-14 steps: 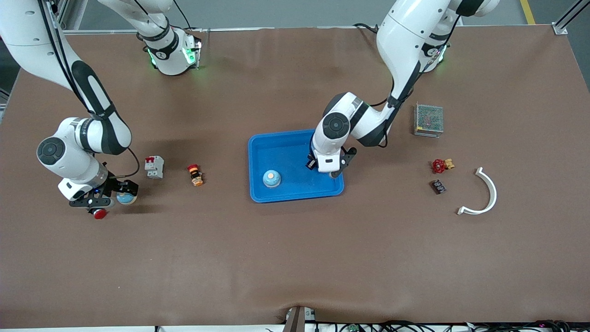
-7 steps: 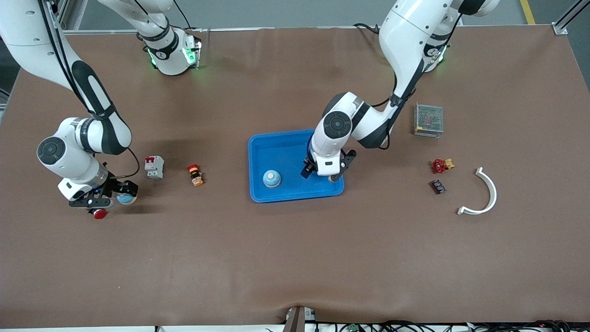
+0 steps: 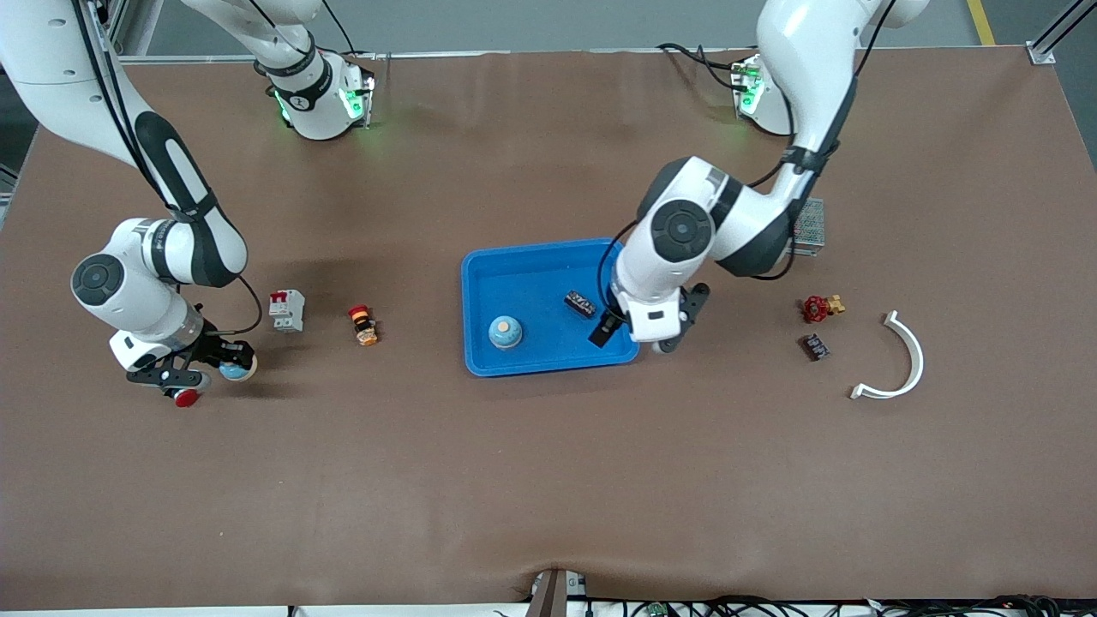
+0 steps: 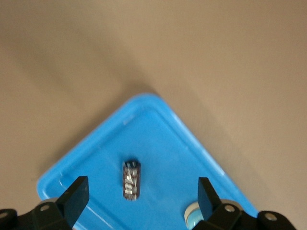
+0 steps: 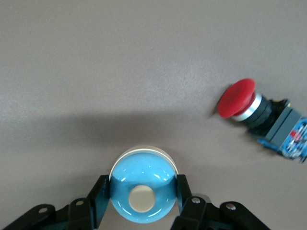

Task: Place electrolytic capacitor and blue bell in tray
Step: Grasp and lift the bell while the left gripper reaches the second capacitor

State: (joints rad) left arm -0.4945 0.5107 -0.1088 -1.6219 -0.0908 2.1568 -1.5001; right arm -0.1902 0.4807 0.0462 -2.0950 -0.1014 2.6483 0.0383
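The left gripper hangs over the tray's edge toward the left arm's end of the desk, its fingers spread apart and empty. The capacitor lies in the tray just beside that gripper, clear of the fingers, and a blue bell sits in the tray nearer the front camera. Toward the right arm's end, the right gripper is clamped on a second bell, low over the desk; whether that bell touches the surface is hard to tell. A red pushbutton lies just beside it, with a breaker and a small orange part between that gripper and the tray.
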